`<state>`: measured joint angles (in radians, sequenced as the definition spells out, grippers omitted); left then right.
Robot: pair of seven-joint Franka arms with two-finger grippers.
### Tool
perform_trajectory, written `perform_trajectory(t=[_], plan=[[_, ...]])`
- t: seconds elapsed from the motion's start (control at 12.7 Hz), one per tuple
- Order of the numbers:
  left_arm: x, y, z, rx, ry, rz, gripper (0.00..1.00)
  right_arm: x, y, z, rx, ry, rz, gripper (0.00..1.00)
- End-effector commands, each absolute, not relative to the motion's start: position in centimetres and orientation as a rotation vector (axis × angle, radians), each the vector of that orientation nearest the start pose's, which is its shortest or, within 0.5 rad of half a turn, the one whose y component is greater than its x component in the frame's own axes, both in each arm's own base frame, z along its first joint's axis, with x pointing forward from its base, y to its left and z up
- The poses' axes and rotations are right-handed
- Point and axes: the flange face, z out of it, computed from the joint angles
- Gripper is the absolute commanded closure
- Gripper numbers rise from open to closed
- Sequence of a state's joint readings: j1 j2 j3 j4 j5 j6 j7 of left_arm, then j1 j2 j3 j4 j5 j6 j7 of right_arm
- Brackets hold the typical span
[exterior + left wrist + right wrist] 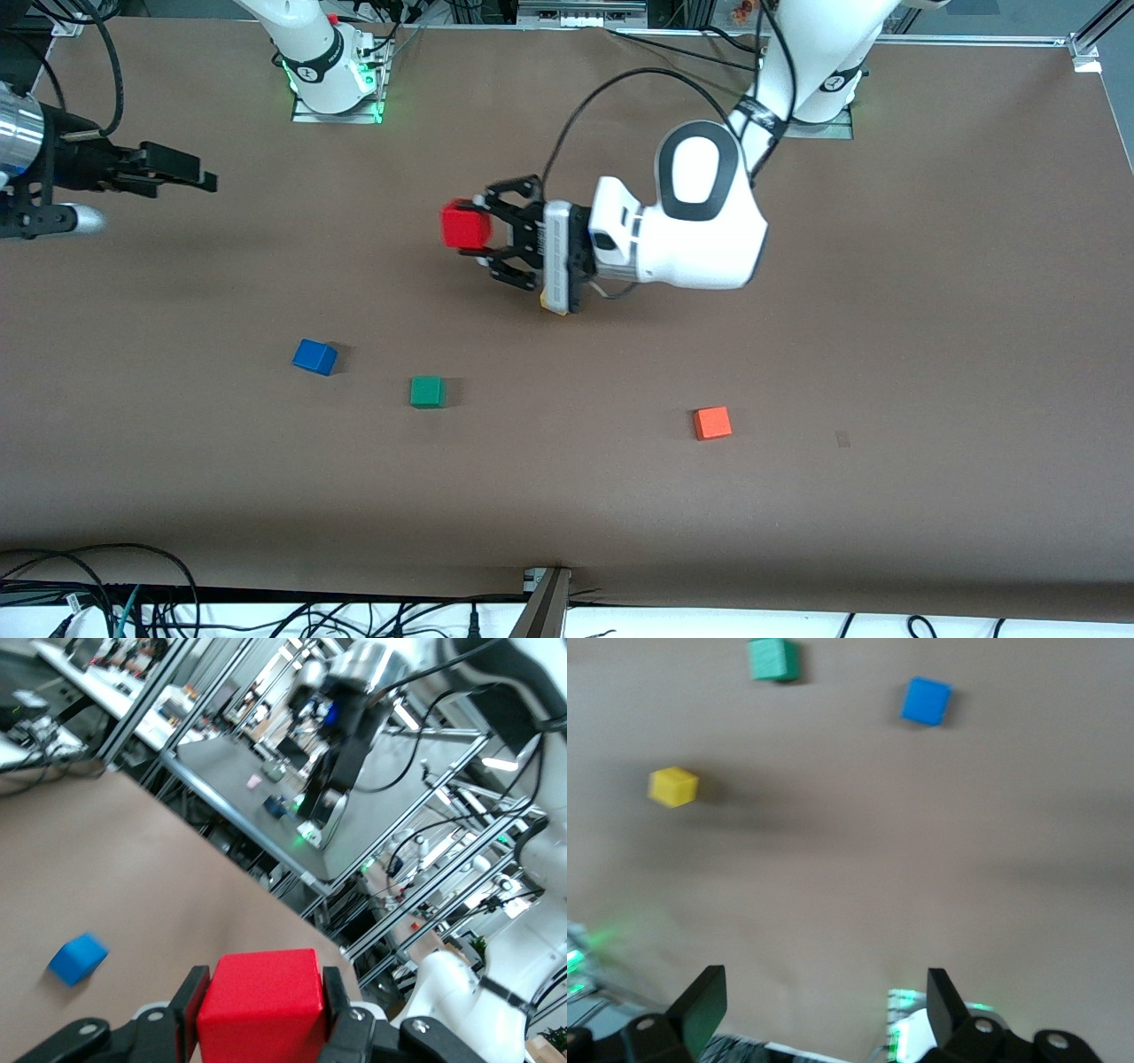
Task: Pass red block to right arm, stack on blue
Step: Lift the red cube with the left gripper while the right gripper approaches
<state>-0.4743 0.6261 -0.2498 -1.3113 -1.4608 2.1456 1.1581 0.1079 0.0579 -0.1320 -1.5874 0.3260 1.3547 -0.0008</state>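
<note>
My left gripper [475,228] is shut on the red block [462,225] and holds it in the air over the middle of the table, turned toward the right arm's end. In the left wrist view the red block [260,997] sits between the fingers [190,1010]. The blue cube [314,356] lies on the table nearer the front camera; it also shows in the left wrist view [78,958] and the right wrist view [927,701]. My right gripper [205,175] is open and empty in the air at the right arm's end, apart from the red block; it shows far off in the left wrist view [341,735].
A green cube [427,391] lies beside the blue cube, toward the left arm's end. An orange cube [712,423] lies farther toward that end. A yellow cube [673,786] shows in the right wrist view; in the front view only its edge [543,305] shows under the left hand.
</note>
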Motion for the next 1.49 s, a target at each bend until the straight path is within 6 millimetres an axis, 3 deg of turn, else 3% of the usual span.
perform_trajectory(t=[0.0, 0.16, 0.39, 0.55, 0.94, 1.1, 1.26, 1.41], plan=[[57.7, -53.7, 47.7, 1.460, -0.823, 0.606, 1.00, 54.2, 3.6, 56.9, -2.646, 0.008, 0.489, 0.00], [57.4, -54.8, 48.3, 1.444, -0.814, 0.625, 1.00, 54.5, 4.8, 56.2, -2.541, 0.001, 0.520, 0.00], [57.4, -55.0, 48.0, 1.443, -0.812, 0.622, 1.00, 54.7, 2.8, 54.6, -2.304, 0.102, 0.522, 0.00], [57.4, -55.0, 47.8, 1.445, -0.811, 0.619, 1.00, 54.7, 2.5, 53.3, -2.177, 0.144, 0.532, 0.00], [57.5, -54.9, 47.5, 1.449, -0.805, 0.614, 1.00, 55.6, 2.7, 47.2, -1.863, 0.280, 0.590, 0.00], [57.5, -54.9, 47.5, 1.450, -0.802, 0.612, 1.00, 54.9, 2.5, 44.3, -1.690, 0.387, 0.631, 0.00], [57.6, -55.0, 47.1, 1.452, -0.796, 0.604, 1.00, 55.0, 2.5, 43.0, -1.626, 0.455, 0.618, 0.00], [57.6, -55.1, 47.1, 1.448, -0.784, 0.602, 1.00, 55.7, 3.9, 42.7, -1.565, 0.494, 0.614, 0.00]])
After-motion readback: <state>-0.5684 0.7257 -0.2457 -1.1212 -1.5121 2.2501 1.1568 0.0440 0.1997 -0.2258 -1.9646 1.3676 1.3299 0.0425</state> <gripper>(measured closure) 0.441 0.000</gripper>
